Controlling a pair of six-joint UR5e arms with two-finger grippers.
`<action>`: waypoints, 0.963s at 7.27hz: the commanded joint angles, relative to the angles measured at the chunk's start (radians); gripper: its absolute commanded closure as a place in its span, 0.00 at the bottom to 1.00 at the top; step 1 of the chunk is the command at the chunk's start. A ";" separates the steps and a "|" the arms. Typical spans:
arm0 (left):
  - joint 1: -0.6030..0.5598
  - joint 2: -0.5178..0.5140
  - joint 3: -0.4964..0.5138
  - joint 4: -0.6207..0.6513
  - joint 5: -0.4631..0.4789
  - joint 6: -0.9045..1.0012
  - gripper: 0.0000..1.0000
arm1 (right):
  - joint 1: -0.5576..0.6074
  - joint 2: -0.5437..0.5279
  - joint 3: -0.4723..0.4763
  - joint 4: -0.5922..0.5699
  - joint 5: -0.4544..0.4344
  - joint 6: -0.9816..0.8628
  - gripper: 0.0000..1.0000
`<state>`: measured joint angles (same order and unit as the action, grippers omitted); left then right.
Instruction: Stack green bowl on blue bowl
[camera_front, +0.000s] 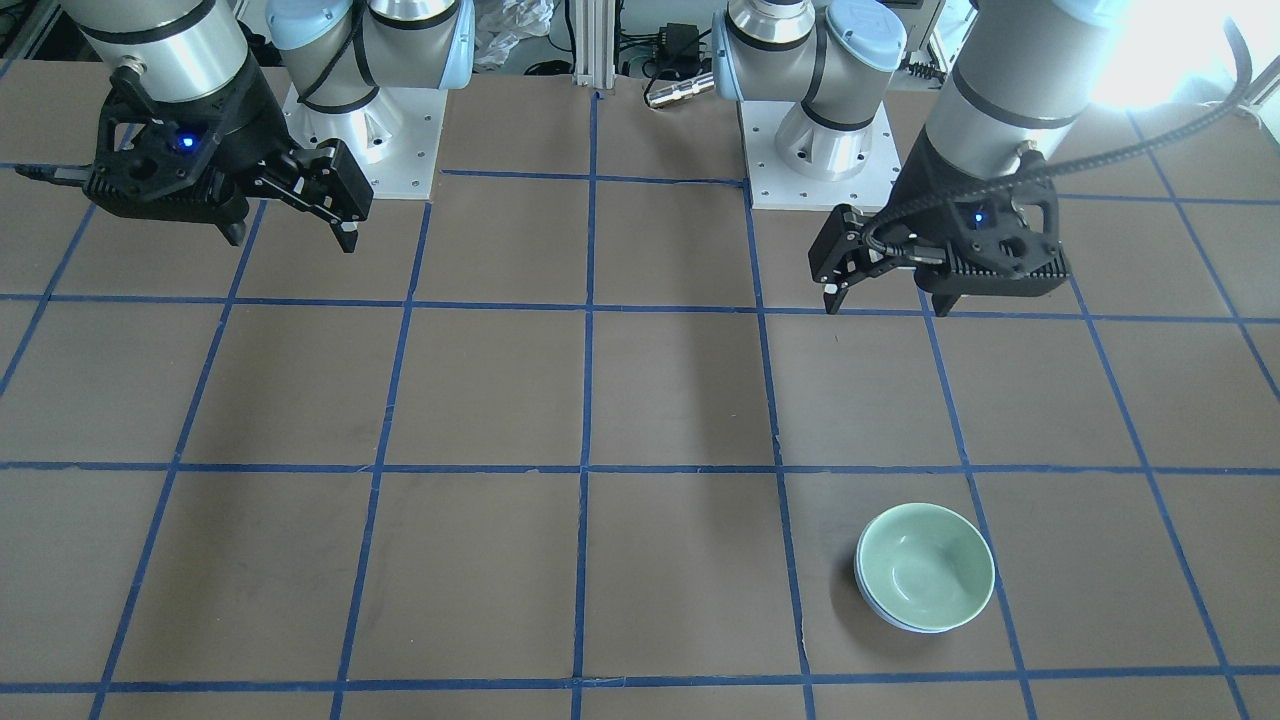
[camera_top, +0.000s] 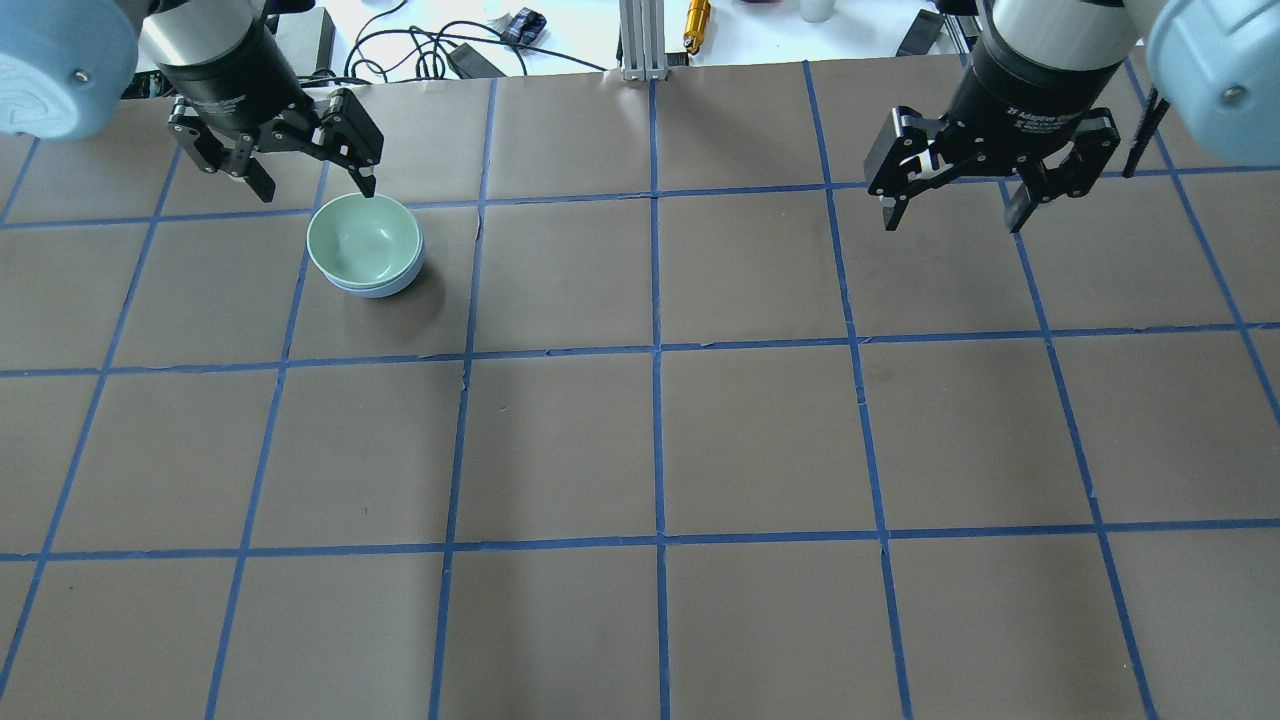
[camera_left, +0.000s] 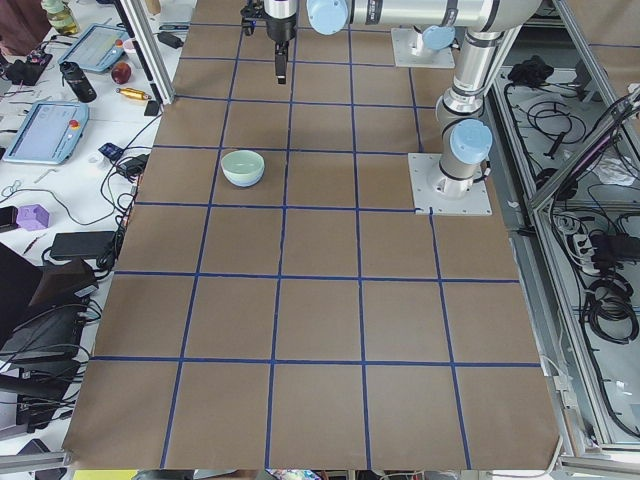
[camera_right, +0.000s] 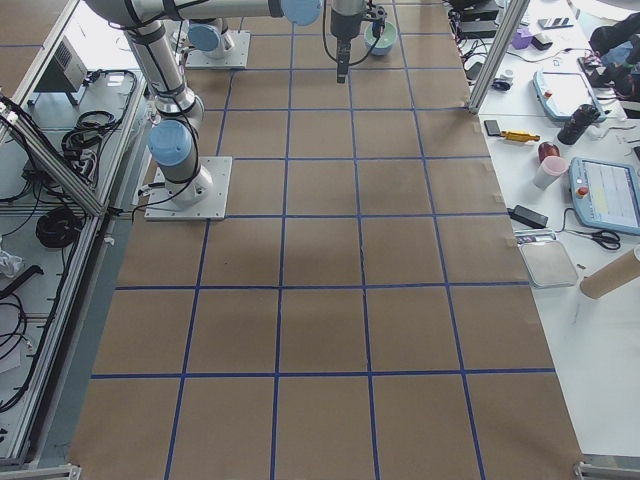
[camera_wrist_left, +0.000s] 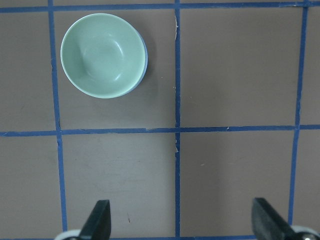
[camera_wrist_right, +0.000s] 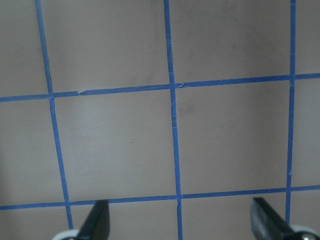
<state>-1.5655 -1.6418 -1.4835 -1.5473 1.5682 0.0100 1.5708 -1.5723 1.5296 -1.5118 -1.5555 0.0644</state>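
Observation:
The green bowl (camera_top: 362, 238) sits nested inside the blue bowl (camera_top: 392, 287), upright on the brown table at the far left. Only the blue bowl's rim and side show beneath it. The stack also shows in the front-facing view, with the green bowl (camera_front: 925, 565) over the blue bowl's edge (camera_front: 872, 598), and in the left wrist view (camera_wrist_left: 102, 54). My left gripper (camera_top: 318, 192) is open and empty, raised above the table, apart from the bowls (camera_front: 885, 306). My right gripper (camera_top: 952, 226) is open and empty, raised over bare table on the far right.
Blue tape lines grid the table (camera_top: 660, 440). The two arm bases (camera_front: 365, 130) (camera_front: 820, 150) stand at the robot's edge. Cables and small items (camera_top: 450, 50) lie beyond the far edge. Tablets and tools (camera_right: 600, 190) lie on a side bench.

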 joint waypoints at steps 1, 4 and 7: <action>-0.015 0.077 -0.061 -0.005 0.012 -0.004 0.00 | 0.000 0.000 0.000 0.001 0.000 0.000 0.00; -0.013 0.108 -0.075 0.003 0.015 -0.005 0.00 | 0.000 0.000 0.000 0.001 0.000 0.000 0.00; -0.013 0.108 -0.077 0.006 0.018 -0.008 0.00 | 0.000 0.000 0.000 -0.001 0.000 0.000 0.00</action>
<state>-1.5785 -1.5345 -1.5595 -1.5435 1.5851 0.0014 1.5708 -1.5723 1.5298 -1.5113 -1.5554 0.0638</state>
